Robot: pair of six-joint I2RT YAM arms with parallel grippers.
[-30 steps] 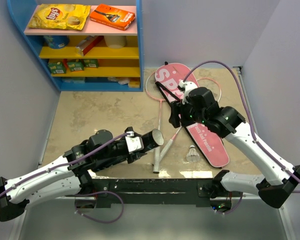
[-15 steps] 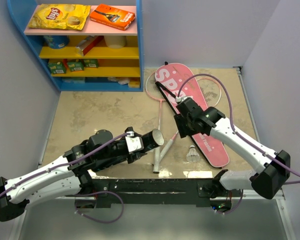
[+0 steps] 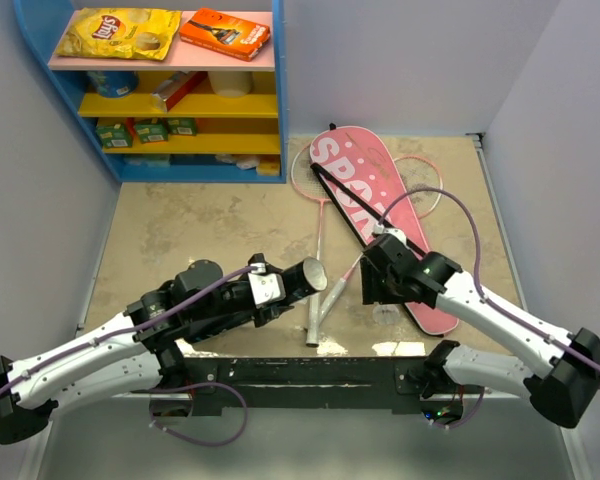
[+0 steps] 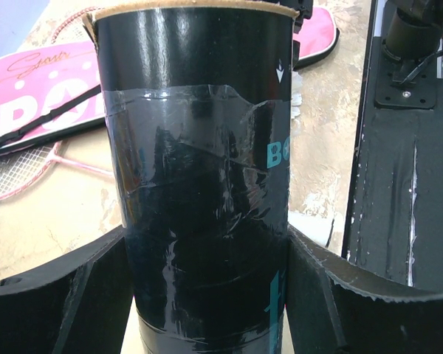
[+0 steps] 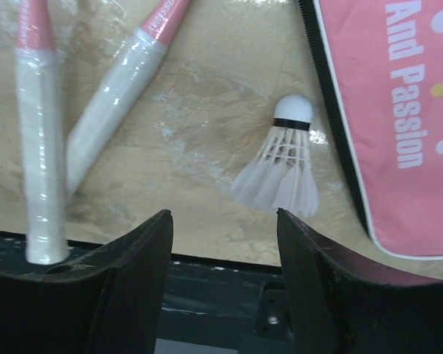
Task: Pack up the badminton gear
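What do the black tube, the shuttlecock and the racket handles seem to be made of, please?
The tube looks like glossy cardboard or plastic: sharp reflections, a tan rim, clear tape around it. The shuttlecock seems to have white feathers, with separate vanes, on a smooth rounded cap, perhaps cork or foam. The racket handles look wrapped in slightly shiny white grip tape, probably synthetic.

"Lay's" is read on the yellow chip bag point(image 3: 118, 30) at upper left, "SPOR" and "And Passion" on the pink bag point(image 3: 342, 163), and teal "BO" on the black tube point(image 4: 199, 184).
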